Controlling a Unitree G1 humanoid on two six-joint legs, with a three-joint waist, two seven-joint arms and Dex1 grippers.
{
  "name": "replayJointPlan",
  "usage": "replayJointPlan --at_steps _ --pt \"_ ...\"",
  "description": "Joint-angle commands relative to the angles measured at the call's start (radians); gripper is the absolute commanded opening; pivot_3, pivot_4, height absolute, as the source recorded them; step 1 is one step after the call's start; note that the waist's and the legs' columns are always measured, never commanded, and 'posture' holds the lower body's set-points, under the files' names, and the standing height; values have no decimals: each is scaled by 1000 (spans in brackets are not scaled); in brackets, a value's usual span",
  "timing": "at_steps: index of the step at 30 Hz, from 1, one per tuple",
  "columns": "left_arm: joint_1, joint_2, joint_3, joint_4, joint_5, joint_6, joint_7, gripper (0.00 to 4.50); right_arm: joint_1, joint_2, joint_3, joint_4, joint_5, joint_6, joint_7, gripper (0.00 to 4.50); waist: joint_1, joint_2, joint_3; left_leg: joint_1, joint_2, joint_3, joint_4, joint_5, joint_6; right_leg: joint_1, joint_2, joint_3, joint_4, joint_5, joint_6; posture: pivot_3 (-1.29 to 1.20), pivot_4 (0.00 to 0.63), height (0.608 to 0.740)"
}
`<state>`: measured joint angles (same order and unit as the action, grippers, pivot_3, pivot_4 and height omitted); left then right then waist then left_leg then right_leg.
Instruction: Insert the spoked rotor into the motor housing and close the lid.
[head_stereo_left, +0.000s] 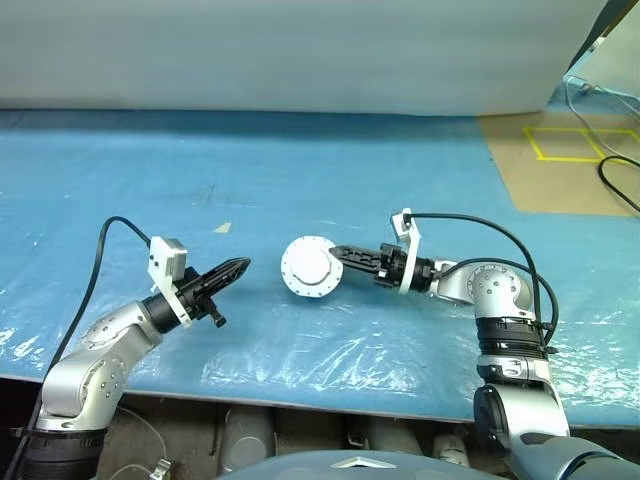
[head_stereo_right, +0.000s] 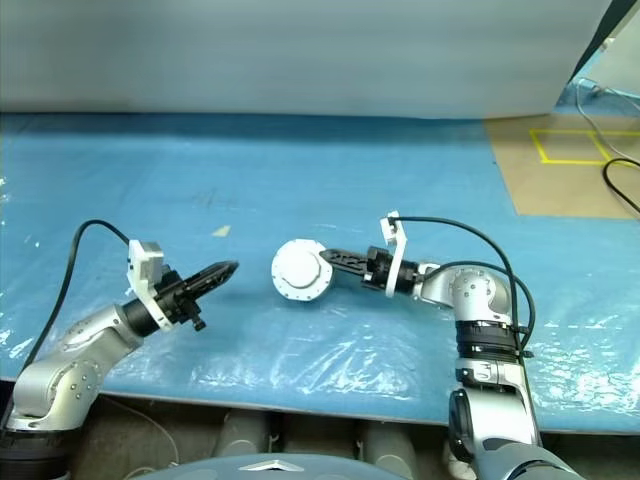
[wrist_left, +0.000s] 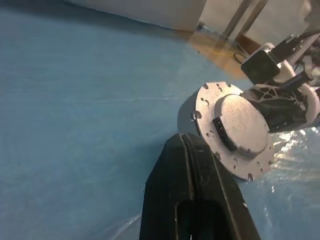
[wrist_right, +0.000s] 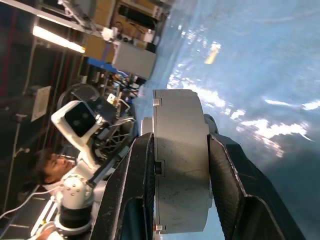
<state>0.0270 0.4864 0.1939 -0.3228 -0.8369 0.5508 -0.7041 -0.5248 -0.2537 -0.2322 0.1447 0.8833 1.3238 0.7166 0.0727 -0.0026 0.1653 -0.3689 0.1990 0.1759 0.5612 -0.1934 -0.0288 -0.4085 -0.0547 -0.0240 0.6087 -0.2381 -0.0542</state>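
I see one housing, lid on, pinched in my right gripper; my left gripper is closed, empty.

Housing: round, silver, assembled, turned on edge, flat flanged face with raised centre disc toward head camera; clamped across its thickness by right pincer, above blue worktop

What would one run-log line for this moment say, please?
right tool: shut on motor housing, held on edge above blue table cover | left tool: shut, empty, pointing toward housing | lid: on
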Motion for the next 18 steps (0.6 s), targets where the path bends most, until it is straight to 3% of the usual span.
replayJointPlan --at_steps 1,8,11,18 --pt "-14 -5 35 -45 -85 59 32 0 -44 24 -56 -63 100 37 -18 1256 -1 0 0 0 0 0 0 0 0 0 0 0 0 0 0 0 150 740" --pt "-34 -37 95 -26 -283 165 80 0 -109 61 -153 -2 172 107 -113 1256 1 0 0 0 0 0 1 0 -1 1 0 0 0 0 0 0 150 740" --pt "-14 -48 130 -16 -389 206 86 623 -130 74 -183 11 199 138 -148 1256 0 0 0 0 -1 0 1 0 -1 1 0 0 0 0 0 0 150 740" --pt "5 -78 143 -15 -645 292 154 2902 -148 95 -216 44 221 191 -201 1256 6 0 0 0 -1 0 0 0 -1 1 1 0 0 0 0 0 150 740"
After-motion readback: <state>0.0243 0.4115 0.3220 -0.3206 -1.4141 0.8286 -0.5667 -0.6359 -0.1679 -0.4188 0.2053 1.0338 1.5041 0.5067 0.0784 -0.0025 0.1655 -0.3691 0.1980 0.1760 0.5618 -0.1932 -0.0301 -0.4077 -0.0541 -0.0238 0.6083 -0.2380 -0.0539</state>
